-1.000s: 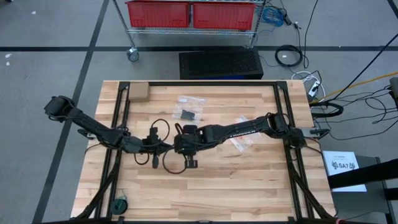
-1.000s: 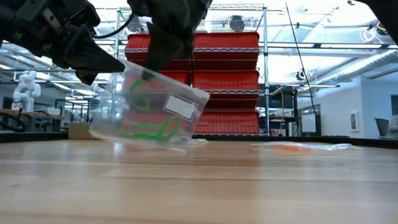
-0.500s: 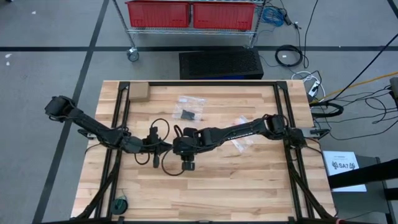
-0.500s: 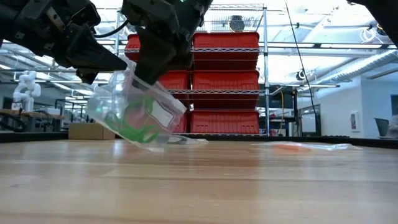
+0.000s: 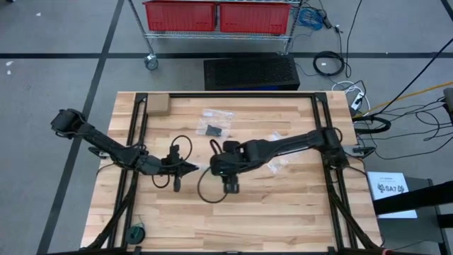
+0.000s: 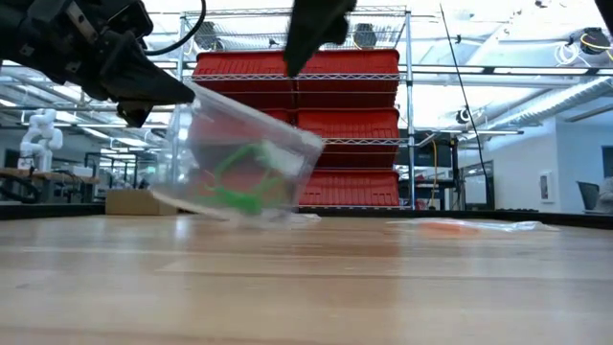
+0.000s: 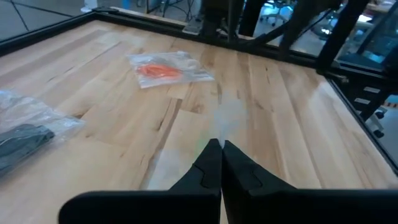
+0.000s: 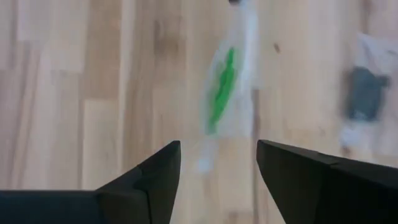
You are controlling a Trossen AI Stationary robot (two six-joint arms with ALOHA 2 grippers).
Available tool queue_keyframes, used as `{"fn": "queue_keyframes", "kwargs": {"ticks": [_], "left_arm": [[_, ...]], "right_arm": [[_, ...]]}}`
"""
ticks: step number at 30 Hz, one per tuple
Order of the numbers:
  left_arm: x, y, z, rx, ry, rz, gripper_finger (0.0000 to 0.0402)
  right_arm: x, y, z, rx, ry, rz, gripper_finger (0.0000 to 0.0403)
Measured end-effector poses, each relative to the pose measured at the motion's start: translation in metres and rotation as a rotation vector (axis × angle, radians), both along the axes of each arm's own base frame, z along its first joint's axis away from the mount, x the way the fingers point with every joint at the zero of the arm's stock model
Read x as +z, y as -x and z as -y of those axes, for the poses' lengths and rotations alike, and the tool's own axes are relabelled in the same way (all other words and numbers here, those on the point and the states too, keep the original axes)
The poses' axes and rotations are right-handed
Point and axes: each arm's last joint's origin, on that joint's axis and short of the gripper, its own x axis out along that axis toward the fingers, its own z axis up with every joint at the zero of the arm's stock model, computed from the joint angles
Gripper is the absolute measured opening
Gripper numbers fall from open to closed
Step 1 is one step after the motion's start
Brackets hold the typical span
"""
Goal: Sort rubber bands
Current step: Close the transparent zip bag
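Low view: your left end effector, upper left of frame, is pinching a clear bag of green rubber bands at its corner, lifted off the counter, presumably to keep it accessible. Right wrist view: your right end effector stands spread and empty above it

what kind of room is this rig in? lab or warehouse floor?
Looks like a robotics lab or workshop with storage, not a plain warehouse. Cues: wire shelving with red bins behind the wooden table, loose cables on the grey floor, and a small white robot arm in the background.
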Motion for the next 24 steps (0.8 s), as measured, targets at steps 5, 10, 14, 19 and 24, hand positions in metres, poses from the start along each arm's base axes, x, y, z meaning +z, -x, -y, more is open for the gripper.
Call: {"fn": "queue_keyframes", "kwargs": {"ticks": [5, 10, 14, 19, 24], "left_arm": [[0.000, 0.001, 0.002, -0.012, -0.002, 0.003, 0.0000], [0.000, 0.001, 0.006, -0.124, 0.005, -0.006, 0.0002], [0.002, 0.000, 0.008, -0.179, 0.026, 0.007, 0.0030], [0.002, 0.000, 0.008, -0.180, 0.028, 0.011, 0.0094], [0.002, 0.000, 0.008, -0.181, 0.030, 0.015, 0.0157]], "right_arm": [[0.005, 0.014, -0.011, -0.026, 0.071, -0.048, 0.0203], [-0.005, 0.017, -0.027, -0.004, 0.077, -0.044, 0.0203], [-0.029, 0.021, -0.039, -0.007, 0.075, -0.083, 0.0203], [-0.072, 0.031, -0.056, -0.007, 0.070, -0.119, 0.0203], [-0.101, 0.038, -0.074, -0.025, 0.030, -0.077, 0.0189]]}}
